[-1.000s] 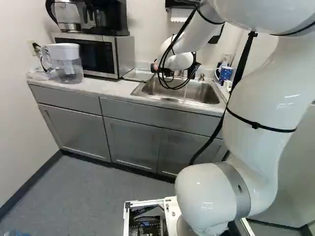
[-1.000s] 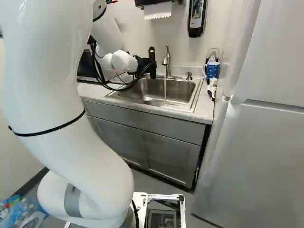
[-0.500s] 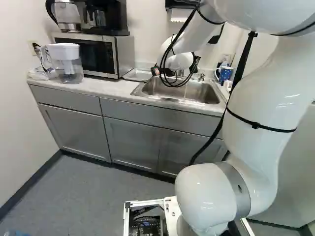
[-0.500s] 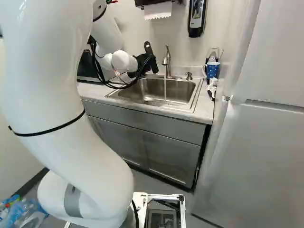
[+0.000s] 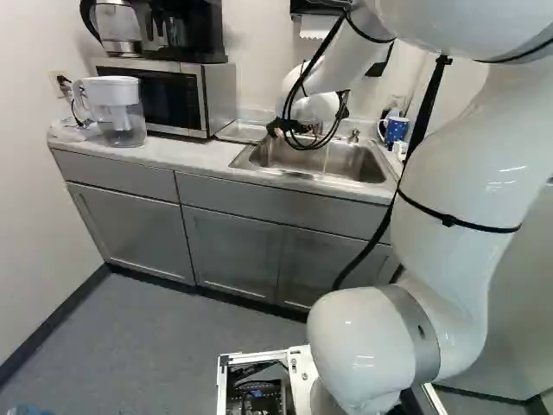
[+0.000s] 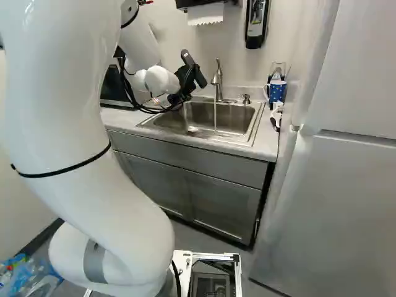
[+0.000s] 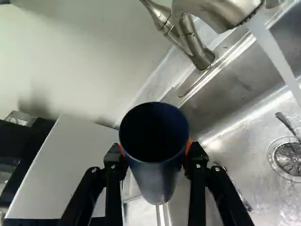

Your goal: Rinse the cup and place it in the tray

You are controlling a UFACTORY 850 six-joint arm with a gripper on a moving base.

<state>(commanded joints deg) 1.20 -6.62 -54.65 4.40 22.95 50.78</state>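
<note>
White arm (image 5: pixel 449 173) reaches across to the sink at the far counter. Black gripper (image 6: pixel 185 79) at the sink's left end, left of the faucet (image 6: pixel 218 80). Claw closed on a dark blue cup (image 7: pixel 154 167), orange pads (image 7: pixel 188 147) pressing from both sides. Cup's mouth faces back toward the wrist; inside too dark to read. Its exact tilt I can't tell.

Water: thin stream (image 6: pixel 215 117) running from the faucet into the stainless basin (image 6: pixel 238 119), near the drain (image 7: pixel 289 157). Cup left of the stream, well apart from it.

Left of the basin, a shallow metal tray (image 5: pixel 242 131), between sink and microwave (image 5: pixel 155 95). Whether the cup is right over it, I can't say. Farther left, a water pitcher (image 5: pixel 117 112) on the counter.

Right of the sink: blue mug with pale dots (image 6: pixel 276 91), upright; soap pump (image 6: pixel 245 99) behind the basin. Refrigerator (image 6: pixel 340 179) at far right.
</note>
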